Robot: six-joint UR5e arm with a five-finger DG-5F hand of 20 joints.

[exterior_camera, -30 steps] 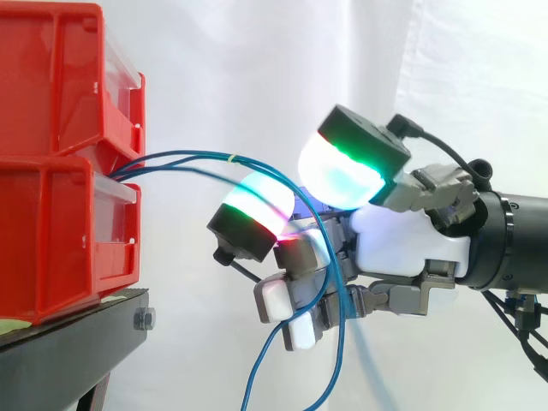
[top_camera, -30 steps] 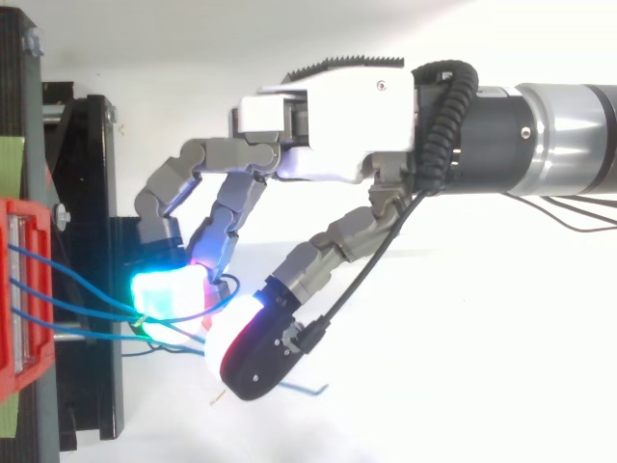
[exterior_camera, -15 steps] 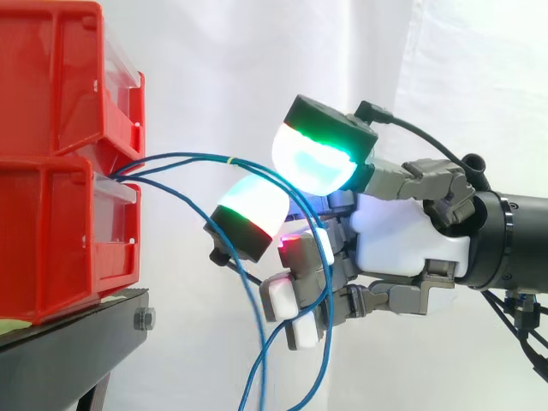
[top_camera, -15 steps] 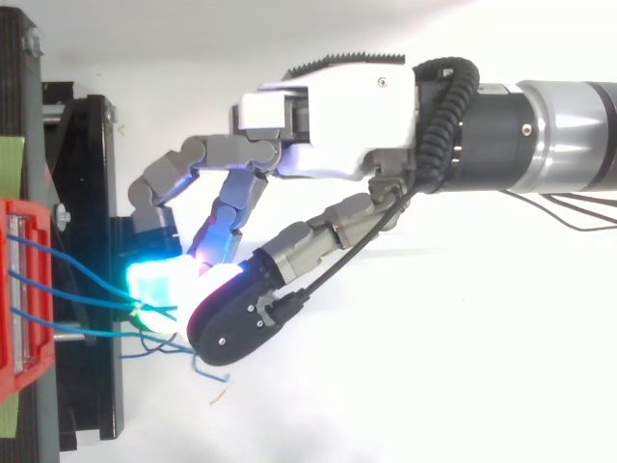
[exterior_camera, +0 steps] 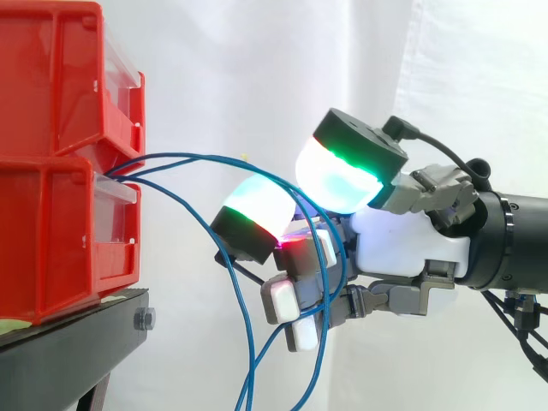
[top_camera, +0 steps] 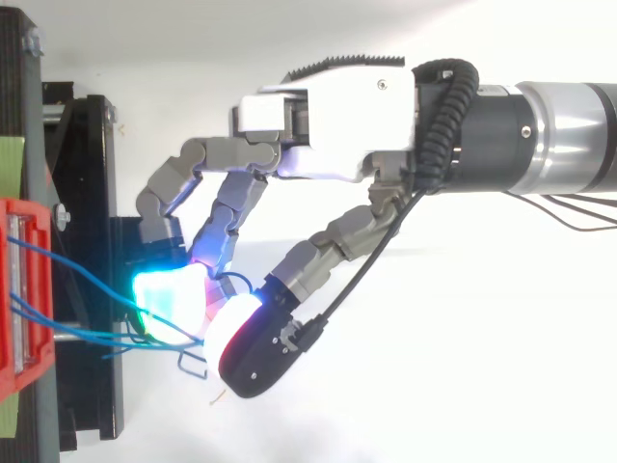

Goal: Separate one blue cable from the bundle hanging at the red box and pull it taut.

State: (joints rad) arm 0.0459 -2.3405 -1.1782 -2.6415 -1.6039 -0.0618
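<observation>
The stacked red plastic bins (exterior_camera: 51, 171) are cut off by the side view's left edge, and the black metal stand (exterior_camera: 60, 351) beneath them runs off the bottom-left corner. The thin blue cables (exterior_camera: 188, 156) leave that view's bottom edge, so their lower ends are out of sight, and where they start between the bins is hidden. Part of their run passes in front of the robot hand (exterior_camera: 411, 244), and which strand touches it cannot be told. The grey arm (top_camera: 569, 135) is cut at the top view's right edge.

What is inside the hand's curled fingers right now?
Blue cables run between the hand's glowing pads and down across its curled fingers. The pads hide how many are pinched.
</observation>
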